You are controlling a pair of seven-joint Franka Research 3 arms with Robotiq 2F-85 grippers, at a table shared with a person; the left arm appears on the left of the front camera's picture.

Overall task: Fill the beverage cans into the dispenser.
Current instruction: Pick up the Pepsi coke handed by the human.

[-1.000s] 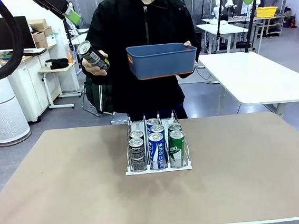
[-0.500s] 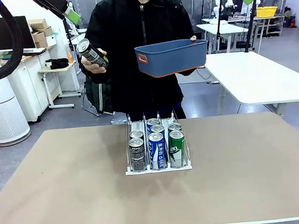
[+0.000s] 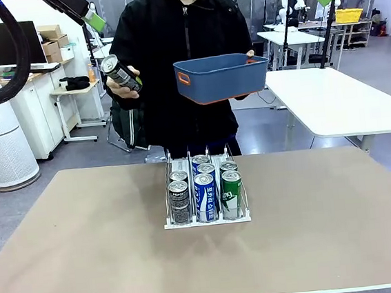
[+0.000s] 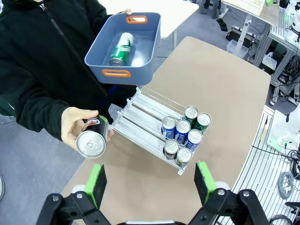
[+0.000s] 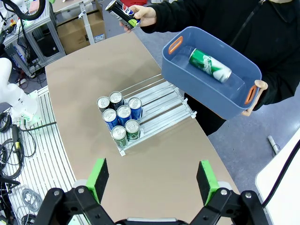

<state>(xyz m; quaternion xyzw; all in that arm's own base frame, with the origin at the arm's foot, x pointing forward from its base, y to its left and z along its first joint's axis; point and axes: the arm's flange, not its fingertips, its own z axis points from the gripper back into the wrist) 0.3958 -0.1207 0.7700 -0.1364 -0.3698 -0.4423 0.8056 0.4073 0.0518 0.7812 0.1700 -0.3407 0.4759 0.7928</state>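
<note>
The dispenser [image 3: 206, 218] stands mid-table, several beverage cans [image 3: 205, 187] at its front end: black-grey in the left lane, blue in the middle, green on the right. Across the table a person holds a black can [image 3: 120, 73] in one hand and a blue tub [image 3: 221, 85] in the other. In the left wrist view a green can [image 4: 121, 48] lies in the tub [image 4: 101, 70], above the dispenser [image 4: 140, 117]. Both my left gripper [image 4: 150, 183] and my right gripper [image 5: 153, 180] hang open, high over the table, holding nothing. The right wrist view looks down on the dispenser [image 5: 161, 101] and the tub [image 5: 201, 93].
The tan table [image 3: 88, 254] has free room left, right and in front of the dispenser. Behind the person are a white table [image 3: 337, 105] at the right and a desk with a monitor [image 3: 2, 44] at the left.
The person has swung the blue tub a little toward the picture's right and turned it, so an orange handle now faces me. The hand with the black can and both arms stay put.
</note>
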